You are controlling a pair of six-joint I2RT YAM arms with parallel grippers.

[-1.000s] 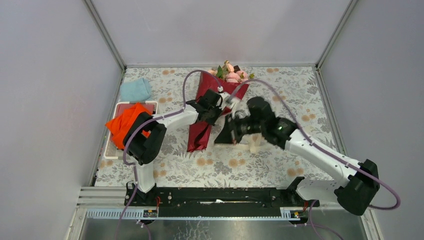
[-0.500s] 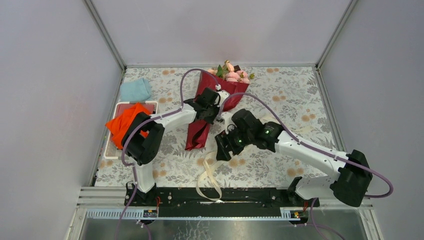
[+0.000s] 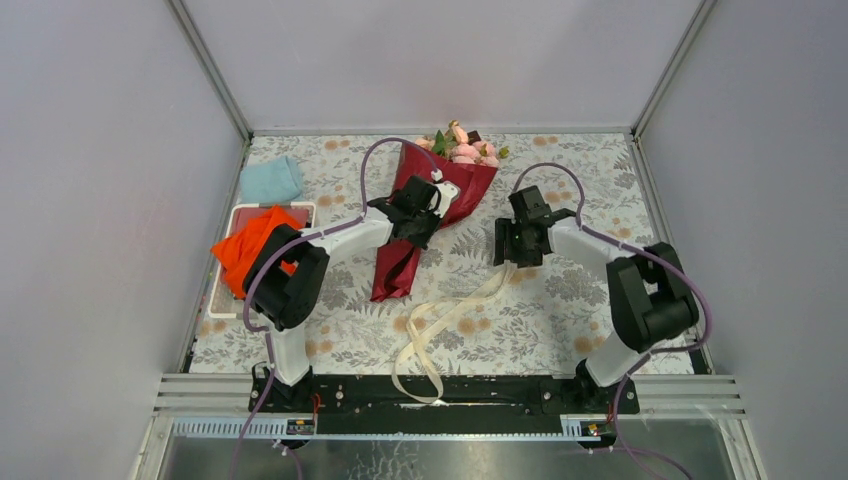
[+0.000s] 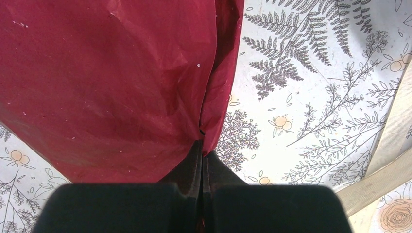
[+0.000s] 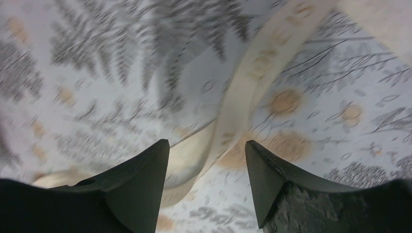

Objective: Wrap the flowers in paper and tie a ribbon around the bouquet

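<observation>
The bouquet [image 3: 425, 225] lies slanted at mid-table, a cone of dark red paper [image 4: 107, 82] with the pink flowers [image 3: 464, 148] at its far wide end. My left gripper [image 3: 408, 232] is over the cone's middle, shut on a fold at the paper's edge [image 4: 201, 145]. The cream ribbon [image 3: 455, 310] lies loose on the tablecloth, running from under my right gripper [image 3: 512, 255] toward the table's near edge. That gripper [image 5: 207, 143] hovers open above the ribbon [image 5: 252, 73], and nothing is between its fingers. The right wrist view is blurred.
An orange cloth [image 3: 250, 245] lies on a white tray [image 3: 222, 300] at the left, and a light blue cloth [image 3: 272, 180] sits behind it. The ribbon's near loop [image 3: 412, 380] hangs over the front rail. Grey walls close in the table on three sides.
My right gripper opened and let go of the ribbon, which dropped onto the table. The right arm then swung away from the bouquet to the right. The left gripper kept its hold.
</observation>
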